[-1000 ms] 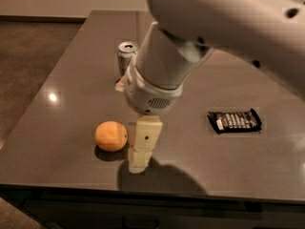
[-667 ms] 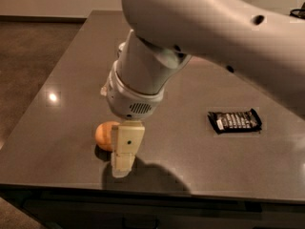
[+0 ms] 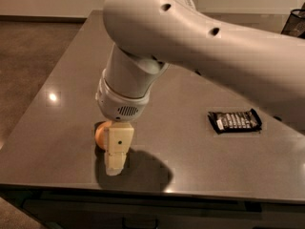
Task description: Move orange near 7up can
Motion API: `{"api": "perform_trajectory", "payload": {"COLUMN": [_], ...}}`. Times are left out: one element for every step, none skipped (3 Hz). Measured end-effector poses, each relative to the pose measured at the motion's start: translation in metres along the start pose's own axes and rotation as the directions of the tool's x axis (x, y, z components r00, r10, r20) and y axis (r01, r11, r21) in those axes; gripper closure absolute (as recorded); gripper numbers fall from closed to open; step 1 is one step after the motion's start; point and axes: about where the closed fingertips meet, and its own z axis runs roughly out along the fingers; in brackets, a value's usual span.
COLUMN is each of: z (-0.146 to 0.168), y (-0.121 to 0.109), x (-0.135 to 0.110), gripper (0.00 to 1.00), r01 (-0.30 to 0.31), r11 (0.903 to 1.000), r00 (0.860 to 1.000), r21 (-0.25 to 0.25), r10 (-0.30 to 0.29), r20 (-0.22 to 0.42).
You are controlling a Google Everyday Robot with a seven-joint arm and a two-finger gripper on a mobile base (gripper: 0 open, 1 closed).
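Hanging blocky cream gripper (image 3: 116,162) partly hides round orange (image 3: 99,134).

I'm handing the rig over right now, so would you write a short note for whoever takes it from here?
Gripper: low over the table's front-left, down at the orange; grasp unconfirmed.
Orange: on the table, mostly hidden behind the gripper.
7up can: not visible; the arm blocks the far side.
Done: approach to the orange.
Left: secure the orange, carry it to the can, set it down nearby.
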Motion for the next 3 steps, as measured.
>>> {"api": "perform_trajectory", "payload": {"z": [0.008, 0.0146, 0.0167], "y": [-0.0048, -0.0043, -0.0045], "x": [0.0057, 0.0081, 0.0113], "gripper": [0.0, 0.2, 0.43], "r01": [-0.004, -0.001, -0.003], "r11": [0.9999, 0.9994, 0.9991], "r00": [1.0, 1.0, 1.0], "r21": [-0.015, -0.035, -0.043], "r10": [0.004, 0.0, 0.002], "r20": [-0.009, -0.012, -0.014]}}
